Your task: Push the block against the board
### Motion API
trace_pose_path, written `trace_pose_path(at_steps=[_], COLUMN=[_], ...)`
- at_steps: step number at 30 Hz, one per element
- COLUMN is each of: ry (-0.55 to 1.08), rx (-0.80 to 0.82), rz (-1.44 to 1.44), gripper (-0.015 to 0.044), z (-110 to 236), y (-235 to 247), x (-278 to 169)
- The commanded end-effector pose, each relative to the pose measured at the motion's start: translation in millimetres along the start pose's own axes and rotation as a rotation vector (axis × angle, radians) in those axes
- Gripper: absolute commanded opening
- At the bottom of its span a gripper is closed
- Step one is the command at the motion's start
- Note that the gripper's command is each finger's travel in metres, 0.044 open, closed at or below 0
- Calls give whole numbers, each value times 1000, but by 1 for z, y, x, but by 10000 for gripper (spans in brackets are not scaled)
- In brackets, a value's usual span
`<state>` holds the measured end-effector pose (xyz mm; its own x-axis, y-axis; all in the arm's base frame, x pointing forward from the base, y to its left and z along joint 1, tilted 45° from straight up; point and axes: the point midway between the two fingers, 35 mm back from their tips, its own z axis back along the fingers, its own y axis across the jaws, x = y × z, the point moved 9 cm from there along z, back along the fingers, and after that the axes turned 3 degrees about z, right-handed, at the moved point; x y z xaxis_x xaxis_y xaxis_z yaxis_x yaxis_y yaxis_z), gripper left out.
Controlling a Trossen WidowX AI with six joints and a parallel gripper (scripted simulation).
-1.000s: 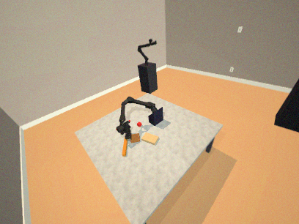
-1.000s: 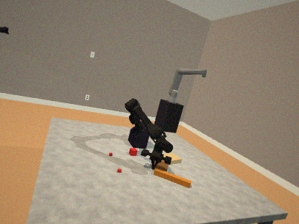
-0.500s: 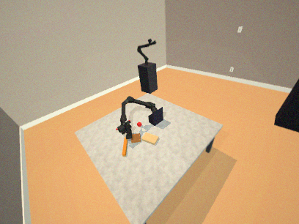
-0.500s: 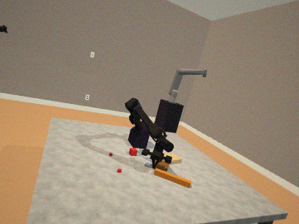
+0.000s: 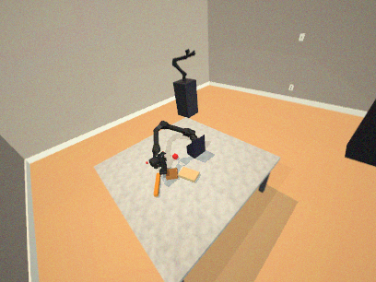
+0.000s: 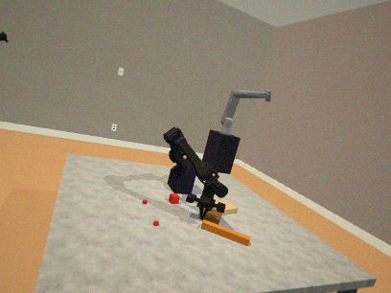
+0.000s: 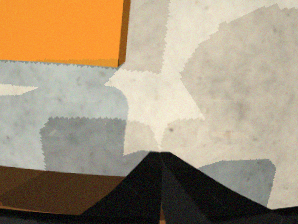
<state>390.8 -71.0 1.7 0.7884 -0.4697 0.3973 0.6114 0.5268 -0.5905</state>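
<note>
Resting spot: the block [image 5: 172, 173] and the board [image 5: 157, 185] are both laid flat on the grey table [image 5: 221, 203], near its middle.
Block: a small brown square is seen just beside one end of the board; from the top view they look close, but it cannot be told whether a whole side is touching.
Block, outside view: the brown block [image 6: 214, 216] is seen right behind the near end of the orange board [image 6: 225, 233], under the claw.
Board: a long thin orange piece is laid at a slant, with one end up by the block and the other end pointed away from the arm.
Claw: the claw [image 5: 161, 162] is held low over the table, right by the block, and its two fingers are pressed together with nothing between them.
Claw, outside view: the claw [image 6: 207, 207] is pointed down at the block.
Wrist view: the dark fingers are seen shut to a point, the board [image 7: 63, 10] is seen at the top left, and a strip of the block [image 7: 53, 189] is seen at the bottom left.
Tan slab: a pale flat slab [image 5: 189, 173] is laid just beside the block, on the side away from the board.
Red bits: a small red cube [image 6: 174, 198] and two red dots [image 6: 156, 223] are seen on the table.
Dark box: a dark box [image 5: 196, 146] is stood on the table behind the arm.
</note>
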Motion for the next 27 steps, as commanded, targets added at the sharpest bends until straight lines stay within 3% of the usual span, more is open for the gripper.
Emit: trace_pose_path(at_steps=[1, 27], ry=[15, 16], rx=[-2, -2], rz=[9, 9], gripper=[0, 0], z=[-3, -3], y=[0, 5], x=[-8, -29])
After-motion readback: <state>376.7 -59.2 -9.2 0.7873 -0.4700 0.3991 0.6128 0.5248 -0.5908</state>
